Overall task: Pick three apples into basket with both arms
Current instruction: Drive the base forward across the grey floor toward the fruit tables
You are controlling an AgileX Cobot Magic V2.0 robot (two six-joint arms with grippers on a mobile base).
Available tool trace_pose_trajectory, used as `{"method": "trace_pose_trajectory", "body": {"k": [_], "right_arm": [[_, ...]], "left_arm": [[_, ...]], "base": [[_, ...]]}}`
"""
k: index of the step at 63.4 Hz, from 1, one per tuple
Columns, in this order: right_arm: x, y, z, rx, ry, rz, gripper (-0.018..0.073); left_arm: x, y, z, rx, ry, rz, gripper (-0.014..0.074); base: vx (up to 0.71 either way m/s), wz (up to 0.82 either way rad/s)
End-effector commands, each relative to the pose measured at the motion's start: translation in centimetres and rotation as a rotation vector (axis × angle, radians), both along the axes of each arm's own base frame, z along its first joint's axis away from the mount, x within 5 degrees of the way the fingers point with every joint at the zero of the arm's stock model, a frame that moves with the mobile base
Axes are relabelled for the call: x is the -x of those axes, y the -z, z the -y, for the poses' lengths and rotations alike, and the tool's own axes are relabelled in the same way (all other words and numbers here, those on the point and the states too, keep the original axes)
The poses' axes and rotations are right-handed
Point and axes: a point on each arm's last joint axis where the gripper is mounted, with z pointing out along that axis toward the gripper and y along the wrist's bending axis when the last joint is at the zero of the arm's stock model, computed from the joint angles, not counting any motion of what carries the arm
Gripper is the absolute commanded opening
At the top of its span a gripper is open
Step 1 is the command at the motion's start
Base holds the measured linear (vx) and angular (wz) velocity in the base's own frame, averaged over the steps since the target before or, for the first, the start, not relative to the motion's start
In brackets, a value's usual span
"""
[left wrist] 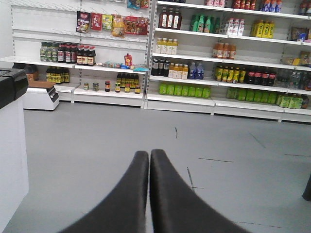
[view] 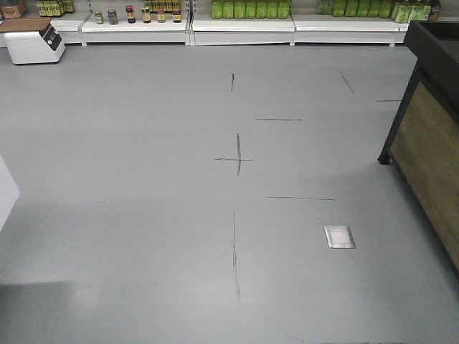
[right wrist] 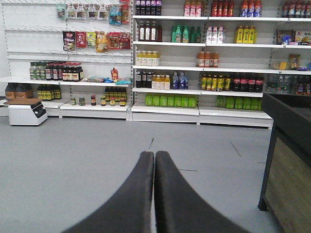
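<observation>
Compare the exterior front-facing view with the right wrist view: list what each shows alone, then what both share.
Only the front-facing view shows the silver floor plate and the black cross mark on the floor. Only the right wrist view shows the right gripper, its black fingers pressed together, and the upper shelves of bottles. Both show the grey floor, the white machine, the row of green bottles and the wood-sided counter.
</observation>
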Motion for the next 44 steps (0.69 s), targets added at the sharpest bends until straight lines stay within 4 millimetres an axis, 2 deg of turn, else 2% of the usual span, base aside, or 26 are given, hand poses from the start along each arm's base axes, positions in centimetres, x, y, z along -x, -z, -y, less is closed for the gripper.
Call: {"method": "trace_pose_trajectory", "body": {"k": [1, 44], "right_arm": [[-0.01, -0.18, -0.02, 0.011, 0.001, 0.058, -0.0009], [-0.01, -0.17, -0.02, 0.011, 0.001, 0.057, -0.0009]], "left_arm": [[-0.05, -0.01, 0.01, 0.007, 0.002, 0.052, -0.0007], [-0.05, -0.01, 0.01, 0.007, 0.002, 0.052, -0.0007]], "base": [[0.12, -0.01], [0.14, -0.02]]}}
